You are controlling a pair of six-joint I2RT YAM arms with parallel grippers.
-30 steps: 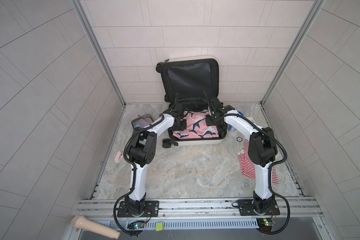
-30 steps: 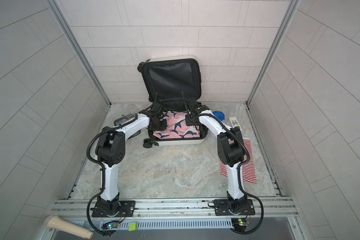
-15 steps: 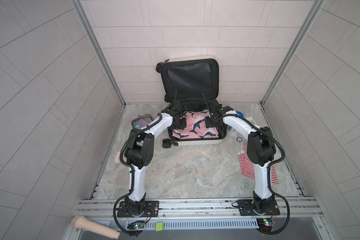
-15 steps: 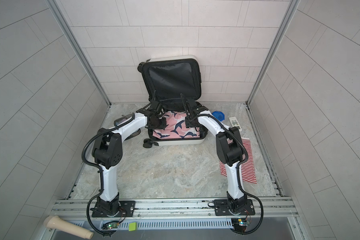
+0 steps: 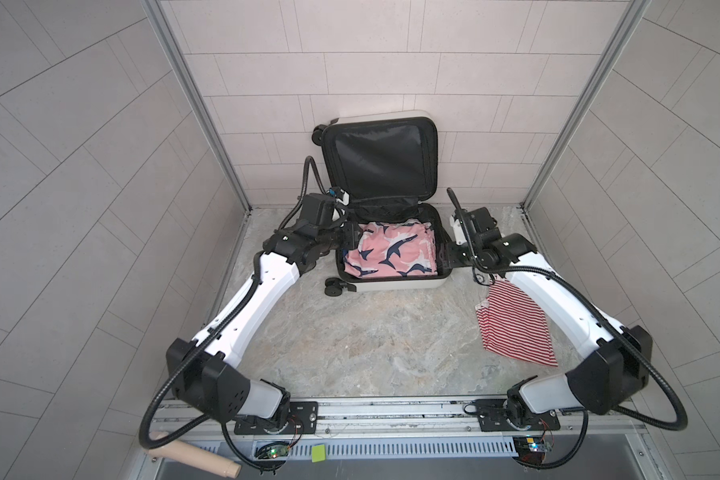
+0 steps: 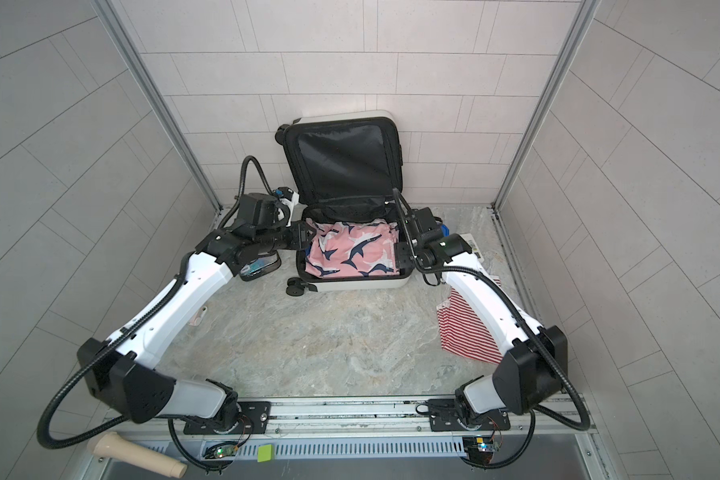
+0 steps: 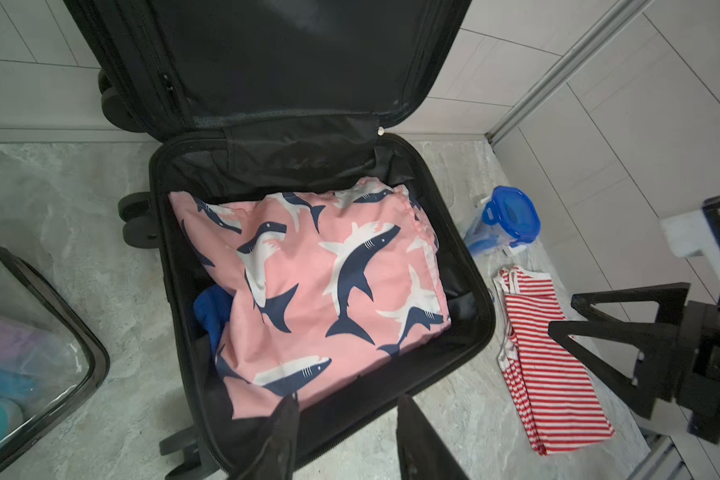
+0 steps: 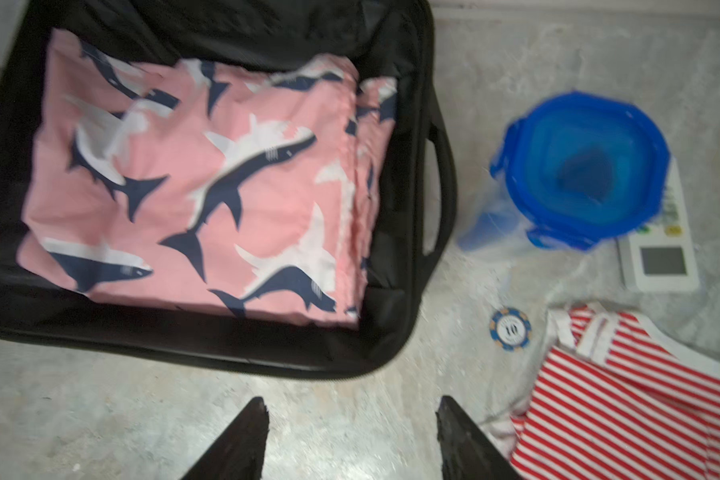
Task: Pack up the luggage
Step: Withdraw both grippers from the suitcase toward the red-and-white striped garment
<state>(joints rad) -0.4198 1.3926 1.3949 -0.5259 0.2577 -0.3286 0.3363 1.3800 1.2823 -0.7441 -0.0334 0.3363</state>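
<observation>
Luggage [image 5: 395,286]: lying open on the marbled tabletop [image 5: 371,345] by the back wall. The lid is standing upright against the tiles and showing its black lining.
Contents: a pink shark-print cloth [image 5: 391,253] is covering most of the lower half. A blue item [image 7: 213,311] is peeking out from under one edge.
Left tool [image 5: 352,237]: hovering at the luggage's left rim in both top views, jaws standing apart and gripping nothing. In the left wrist view its fingertips [image 7: 292,401] are sitting just over the rim, beside the cloth's edge.
Right tool [image 5: 447,257]: hanging just outside the right rim, jaws spread wide and empty, over bare tabletop.
Striped garment [image 5: 512,328]: red and white, lying flat to the right of the luggage, partly under the right arm.
Blue-lidded container [image 8: 587,166]: standing near the luggage's right side, with a white screen device [image 8: 661,262] lying just beside it.
Poker chip [image 8: 511,328]: lying between the container and the garment.
Clear pouch [image 6: 258,266]: lying to the left of the luggage, partly under the left arm.
</observation>
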